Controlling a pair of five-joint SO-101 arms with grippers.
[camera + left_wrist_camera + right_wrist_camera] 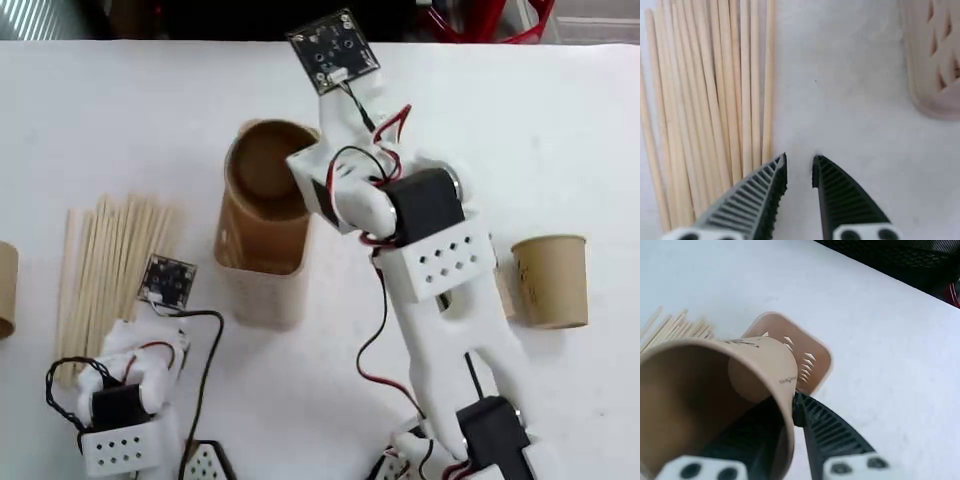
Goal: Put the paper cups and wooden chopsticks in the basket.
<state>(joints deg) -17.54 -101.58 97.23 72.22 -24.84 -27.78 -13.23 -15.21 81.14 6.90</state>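
R gripper (794,407) is pinching the wall of a paper cup (715,390), one finger inside and one outside. The cup is hanging above the basket (812,360), just past the fingertips. L gripper (799,170) is sitting slightly open w/ nothing between its fingers. Chopsticks (715,90) are lying right beside one finger, w/ the basket off past the other. A second cup (550,280) is sitting on the table (560,120), well apart from both.

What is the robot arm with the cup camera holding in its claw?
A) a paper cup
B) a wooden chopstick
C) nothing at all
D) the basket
A: the right gripper is pinched on the rim of a paper cup, one finger inside and one outside, with the cup held over the basket.
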